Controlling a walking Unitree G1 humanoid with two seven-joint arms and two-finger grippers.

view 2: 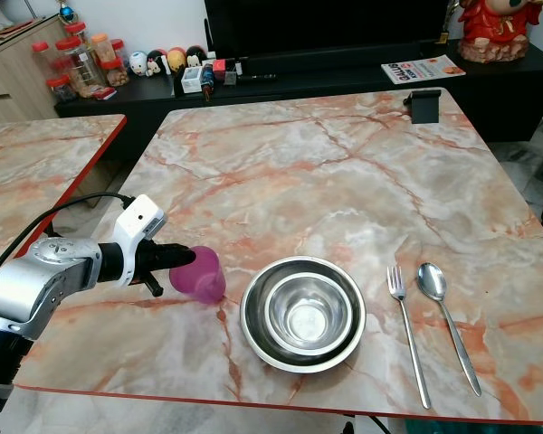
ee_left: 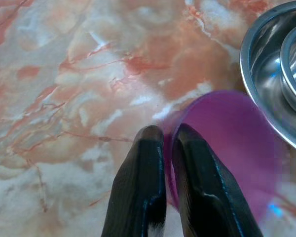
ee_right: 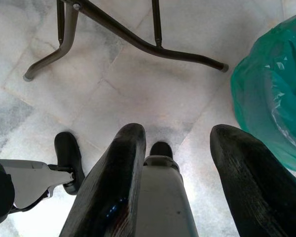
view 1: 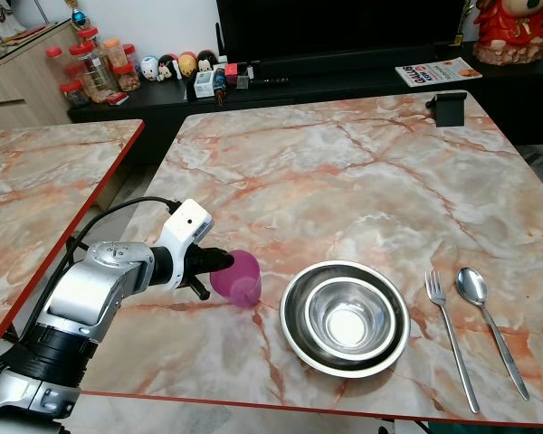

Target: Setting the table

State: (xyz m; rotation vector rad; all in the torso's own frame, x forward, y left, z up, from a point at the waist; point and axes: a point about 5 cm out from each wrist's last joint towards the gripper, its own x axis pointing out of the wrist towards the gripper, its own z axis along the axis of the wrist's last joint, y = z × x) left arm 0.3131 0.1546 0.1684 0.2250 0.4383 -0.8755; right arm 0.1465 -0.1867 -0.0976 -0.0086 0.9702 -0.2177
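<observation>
Jaws of the left gripper point(ee_left: 167, 143) are pinching the rim of the purple cup point(view 1: 238, 278) near the tabletop's point(view 1: 344, 163) front edge, beside the nested steel bowls point(view 1: 346, 316). Fork point(view 1: 450, 334) and spoon point(view 1: 489, 321) are already lying toward the front right corner, so the setting looks nearly complete. Right gripper point(ee_right: 180, 163) is hanging idle, jaws apart.

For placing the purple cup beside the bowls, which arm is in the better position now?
Left. The left gripper is shut on the rim of the purple cup, which is just left of the bowls. The right gripper hangs open, pointing at the floor.
</observation>
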